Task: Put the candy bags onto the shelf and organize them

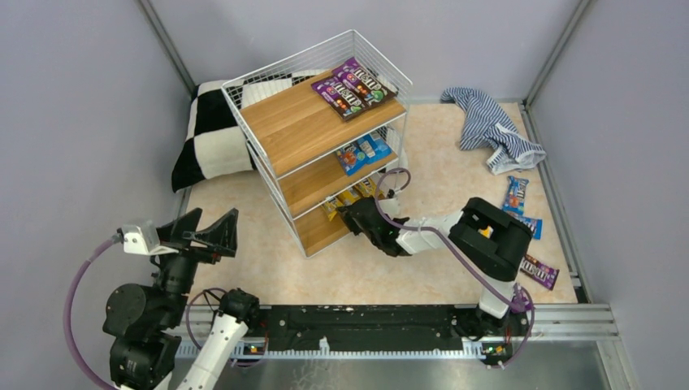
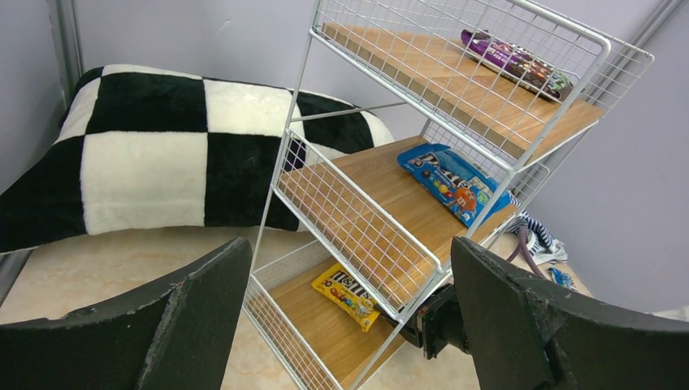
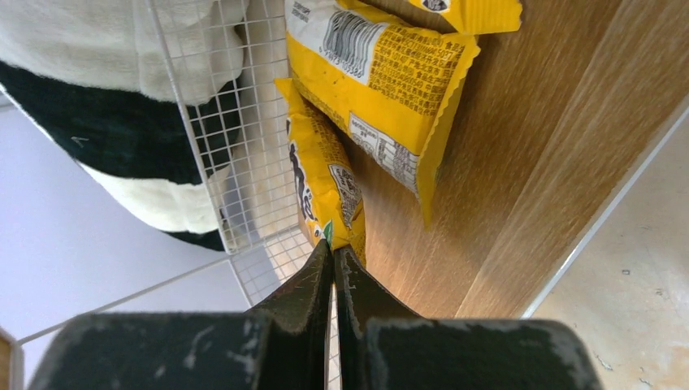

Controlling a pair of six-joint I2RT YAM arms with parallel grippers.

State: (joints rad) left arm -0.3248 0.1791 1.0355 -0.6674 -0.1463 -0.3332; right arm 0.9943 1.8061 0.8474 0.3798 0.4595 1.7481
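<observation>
1. The checkered cushion [image 1: 207,134] lies at the far left of the bench [image 1: 244,268], its right part hidden behind the shelf [image 1: 280,122].
2. The left pincer [image 1: 218,216] hangs near-left of the shelf, jaws wide apart and empty.
3. Top board: 2 purple candy bags [image 1: 353,88] lie side by side.
4. Middle board: 2 blue candy bags [image 1: 363,152] are partly hidden under the top board.
5. Bottom board: the right wrist view shows 3 yellow candy bags [image 3: 382,73]. 1 is cut off by the frame's top and 1 stands on edge against the wire grid.
6. The right pincer [image 3: 334,253] has its jaws together, tips meeting that on-edge bag's end. I cannot tell whether it is nipped.
7. On the bench at right lie 2 loose blue bags [image 1: 515,195], 1 half hidden behind the right arm, 1 loose purple bag [image 1: 539,271] and 1 striped cloth [image 1: 491,130].
</observation>
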